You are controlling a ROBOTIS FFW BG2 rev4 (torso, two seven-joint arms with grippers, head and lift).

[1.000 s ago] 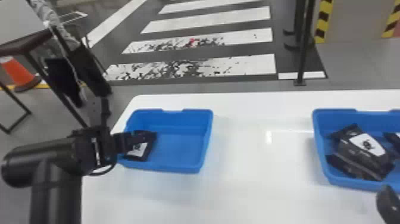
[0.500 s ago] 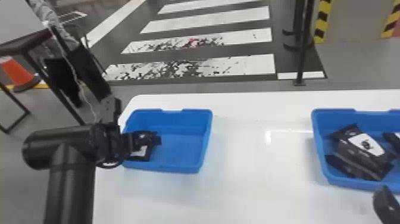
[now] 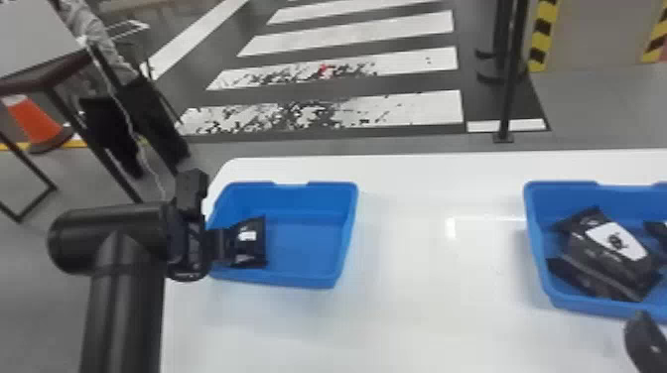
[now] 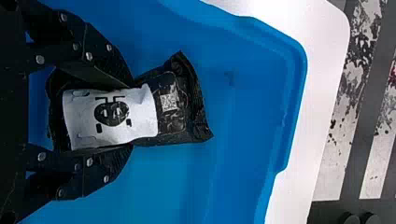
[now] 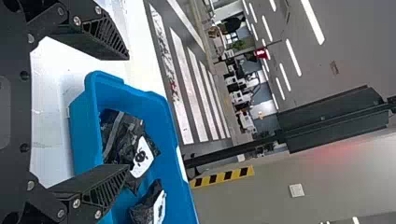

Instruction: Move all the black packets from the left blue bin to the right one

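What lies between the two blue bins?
Between the left bin and the right bin lies a bare stretch of white tabletop, as the head view shows.

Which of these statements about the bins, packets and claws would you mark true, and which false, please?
1. The left claw has a finger on each side of a packet. True.
2. The right claw's fingers are pressed together. False: the right claw is open, its fingers well apart.
3. The right bin is empty. False: the right bin holds black packets.
4. Both bins stand on a white table. True.
5. The two bins touch each other. False: a stretch of table separates the left bin from the right one.
6. The packet at the left claw bears a white label. True.
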